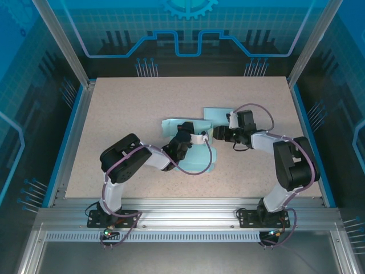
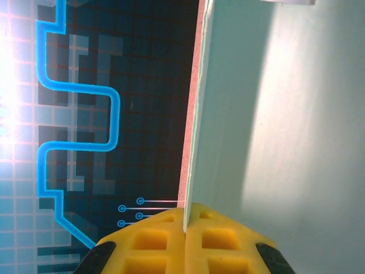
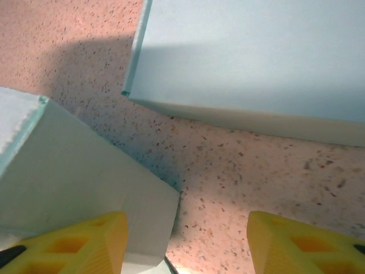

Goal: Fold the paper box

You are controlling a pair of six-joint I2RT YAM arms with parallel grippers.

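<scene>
The paper box (image 1: 197,161) is a pale mint-green card blank, partly folded, lying mid-table. My left gripper (image 1: 199,137) reaches into it from the left. In the left wrist view its yellow fingers (image 2: 154,245) are shut on the edge of an upright panel (image 2: 274,114), seen edge-on. My right gripper (image 1: 219,134) comes in from the right, low over the table. Its yellow fingertips (image 3: 85,242) stand open in the right wrist view, with a raised flap (image 3: 74,171) against the left one and bare table between them. Another panel (image 3: 251,57) lies just beyond.
The speckled beige table (image 1: 125,108) has free room on every side of the box. Aluminium posts (image 1: 63,45) and blue patterned walls enclose it. A metal rail (image 1: 182,214) with both arm bases runs along the near edge.
</scene>
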